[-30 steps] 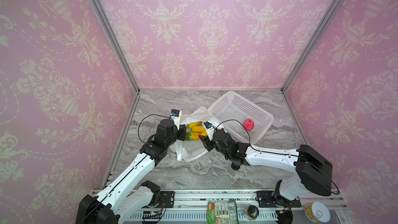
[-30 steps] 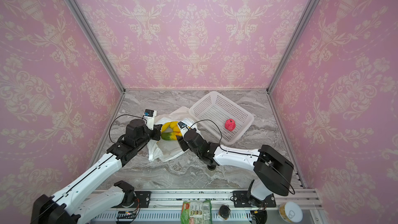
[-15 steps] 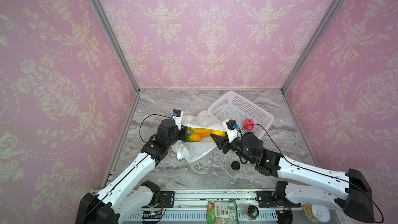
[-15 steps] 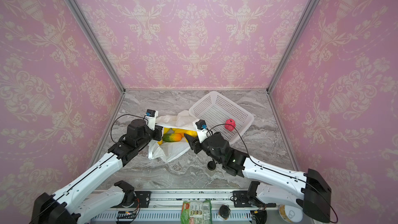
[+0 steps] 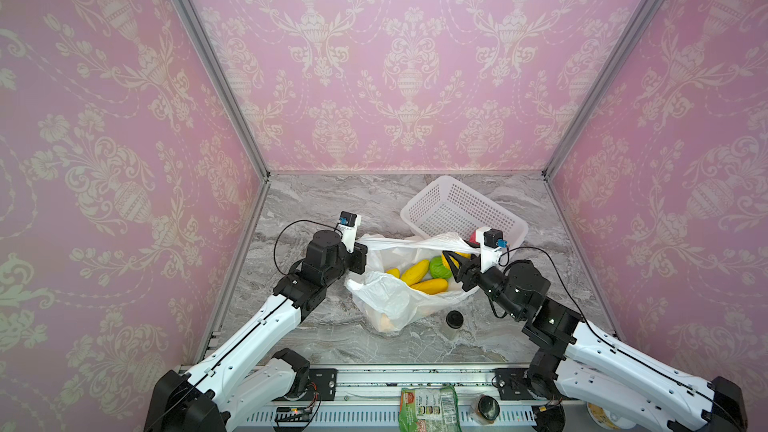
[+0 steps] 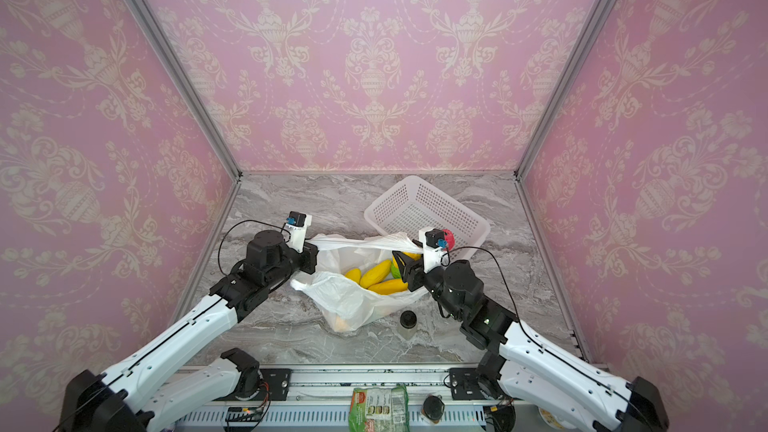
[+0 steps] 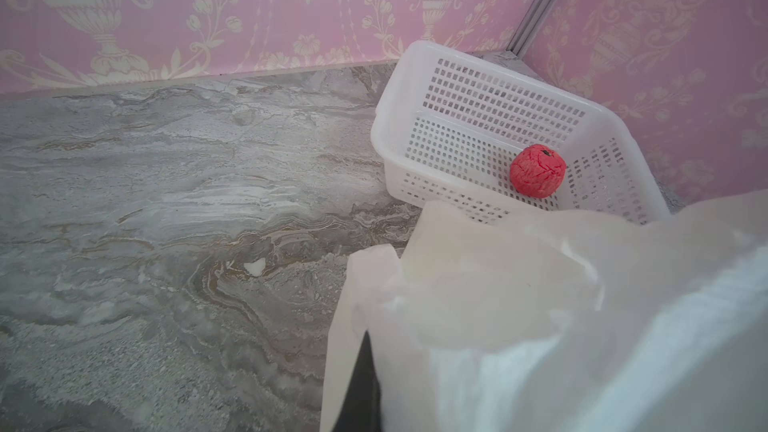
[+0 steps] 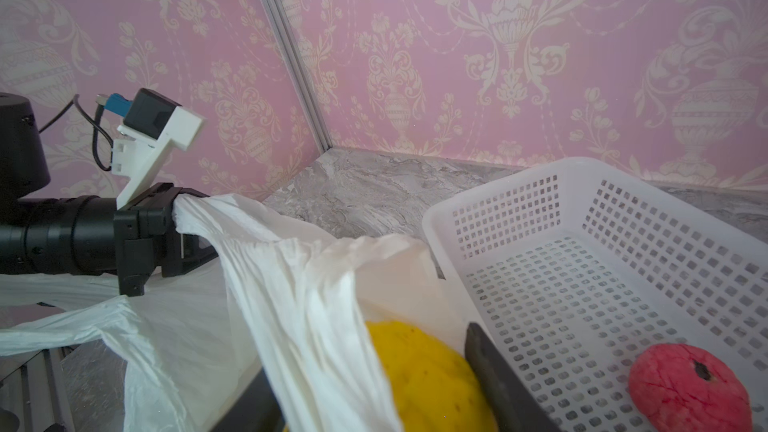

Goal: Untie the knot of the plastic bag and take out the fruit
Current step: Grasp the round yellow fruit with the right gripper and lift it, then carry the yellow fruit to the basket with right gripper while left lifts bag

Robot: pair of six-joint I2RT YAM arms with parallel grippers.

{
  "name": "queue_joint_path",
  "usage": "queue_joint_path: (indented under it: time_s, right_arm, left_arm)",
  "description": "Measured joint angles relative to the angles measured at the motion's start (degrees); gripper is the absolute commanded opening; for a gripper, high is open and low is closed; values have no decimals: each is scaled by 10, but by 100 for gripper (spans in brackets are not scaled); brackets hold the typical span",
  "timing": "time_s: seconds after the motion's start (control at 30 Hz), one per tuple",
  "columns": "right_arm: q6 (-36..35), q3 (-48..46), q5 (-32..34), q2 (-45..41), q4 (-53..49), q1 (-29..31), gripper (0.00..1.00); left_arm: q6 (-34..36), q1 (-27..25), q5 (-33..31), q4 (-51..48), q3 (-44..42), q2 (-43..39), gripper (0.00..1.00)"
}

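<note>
Clamps the left claw shut on a bunched strip of the bag at its rim. From the right wrist, squeezes the white plastic flat between closed fingers. Holds that strip stretched along the far side of the mouth, across to the right claw.

Grips a yellow fruit in the right claw, black fingers partly apart and pressed to either side of it, stretched plastic draped over one of them. Sits, in both top views, at the right edge of the mouth, just in front of the basket.

Between the two claws, spreads the bag wide open on the grey marbled surface, closed end sagging toward the near edge. In the mouth, lying together: more fruit, three yellow pieces and a green fruit next to the right claw. Through the plastic at the near end, a faint orange shape, too blurred to name.

Behind the bag, close against its rim: the white basket, turned at an angle. Holds a single red fruit on its perforated floor, near the corner closest to the right claw.

Just beside the bag's near right side, upright on the surface: a small jar with a black lid, apart from both claws.
</note>
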Motion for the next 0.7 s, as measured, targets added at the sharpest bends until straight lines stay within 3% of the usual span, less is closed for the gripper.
queue_joint_path:
  time_s: [0.13, 0.47, 0.57, 0.7]
  right_arm:
    - [14, 53, -32, 117, 7, -1, 18]
    - [39, 220, -124, 265, 21, 0, 21]
    - [40, 250, -147, 280, 21, 0, 23]
    - [40, 250, -174, 278, 21, 0, 26]
  left_arm:
    - [2, 14, -56, -34, 62, 53, 0]
    - [42, 29, -120, -133, 438, 298, 0]
    - [49, 30, -141, -170, 495, 311, 0]
    - [50, 30, -142, -181, 477, 279, 0]
